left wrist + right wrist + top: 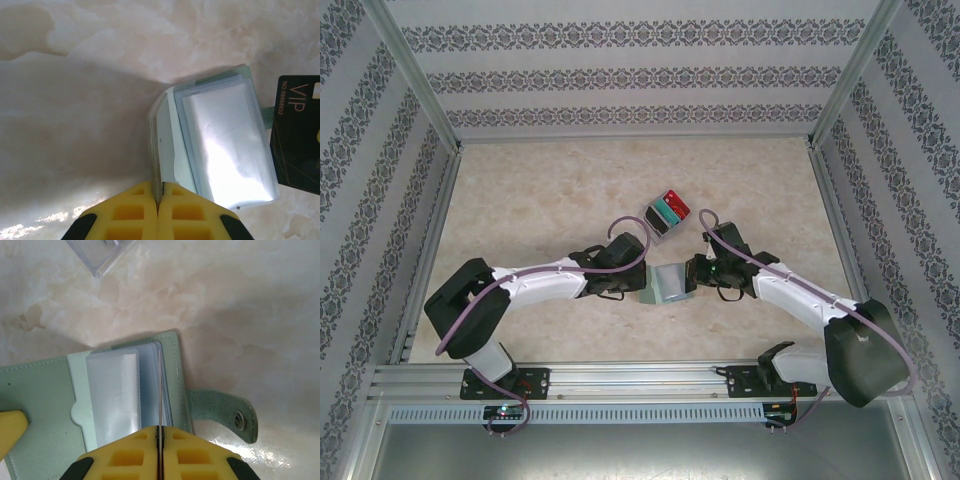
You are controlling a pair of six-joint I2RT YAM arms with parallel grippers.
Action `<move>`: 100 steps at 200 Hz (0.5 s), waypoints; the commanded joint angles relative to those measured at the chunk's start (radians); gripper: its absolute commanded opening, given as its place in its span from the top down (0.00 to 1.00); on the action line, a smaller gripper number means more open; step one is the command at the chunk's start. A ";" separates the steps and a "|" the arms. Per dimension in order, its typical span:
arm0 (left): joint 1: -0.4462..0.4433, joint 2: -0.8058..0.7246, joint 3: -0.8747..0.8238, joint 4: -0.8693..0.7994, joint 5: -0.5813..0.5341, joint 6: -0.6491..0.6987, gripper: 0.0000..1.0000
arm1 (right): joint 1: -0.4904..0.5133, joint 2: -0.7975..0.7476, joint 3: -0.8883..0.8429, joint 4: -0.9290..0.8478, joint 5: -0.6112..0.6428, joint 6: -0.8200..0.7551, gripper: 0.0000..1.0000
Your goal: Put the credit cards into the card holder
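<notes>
Right end effector (159, 427) pinches a black card (297, 135), clear box (97, 252) just beyond.

Clear box (663, 214) just behind grey-green card holder (666, 284), apart.

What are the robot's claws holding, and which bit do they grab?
The left claw pinches the open card holder by the edge of its cover. The right claw pinches a black card by one edge.
</notes>
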State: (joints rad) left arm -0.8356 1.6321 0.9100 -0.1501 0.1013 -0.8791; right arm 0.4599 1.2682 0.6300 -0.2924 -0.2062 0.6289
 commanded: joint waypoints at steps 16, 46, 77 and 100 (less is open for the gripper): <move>0.010 0.024 0.021 -0.022 0.001 -0.010 1.00 | -0.019 0.008 -0.020 0.067 -0.076 0.012 0.92; 0.010 0.035 0.023 -0.005 0.012 -0.009 1.00 | -0.017 0.010 -0.008 0.103 -0.156 0.023 0.91; 0.010 0.046 0.010 0.046 0.031 -0.029 1.00 | -0.010 0.059 0.000 0.162 -0.250 0.050 0.91; 0.010 0.052 0.000 0.088 0.041 -0.051 1.00 | 0.015 0.098 -0.010 0.230 -0.270 0.096 0.91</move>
State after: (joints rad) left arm -0.8356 1.6707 0.9142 -0.1257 0.1215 -0.8951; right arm 0.4500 1.3270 0.6254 -0.1543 -0.4107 0.6708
